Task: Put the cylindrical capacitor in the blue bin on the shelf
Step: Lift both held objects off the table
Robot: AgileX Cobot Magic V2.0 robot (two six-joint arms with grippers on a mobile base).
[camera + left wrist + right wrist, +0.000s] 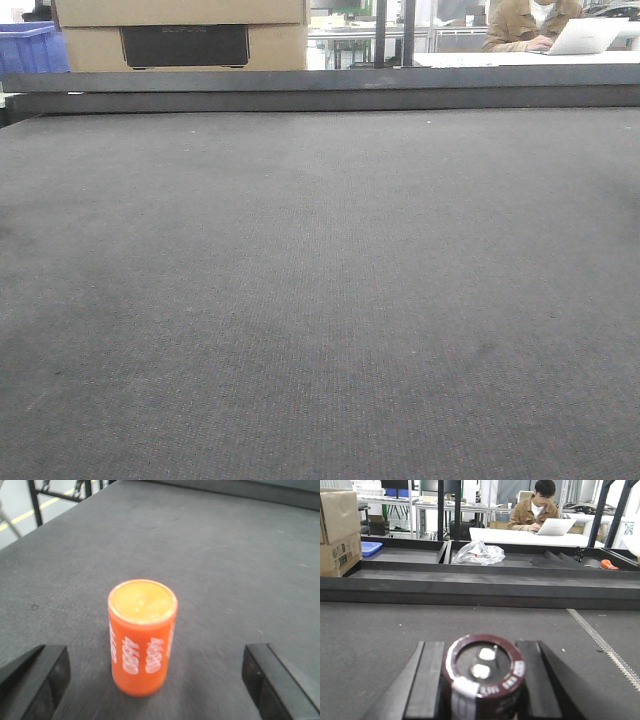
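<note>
white "4680" repeated down orange cylinder [142, 645]

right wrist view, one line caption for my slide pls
Right gripper clamped on the dark cylindrical capacitor, its two terminals facing up, grey tabletop ahead.

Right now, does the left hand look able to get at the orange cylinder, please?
Probably yes: the orange cylinder stands upright on the grey tabletop between the left hand's open fingers, and nothing lies between them and it.
</note>
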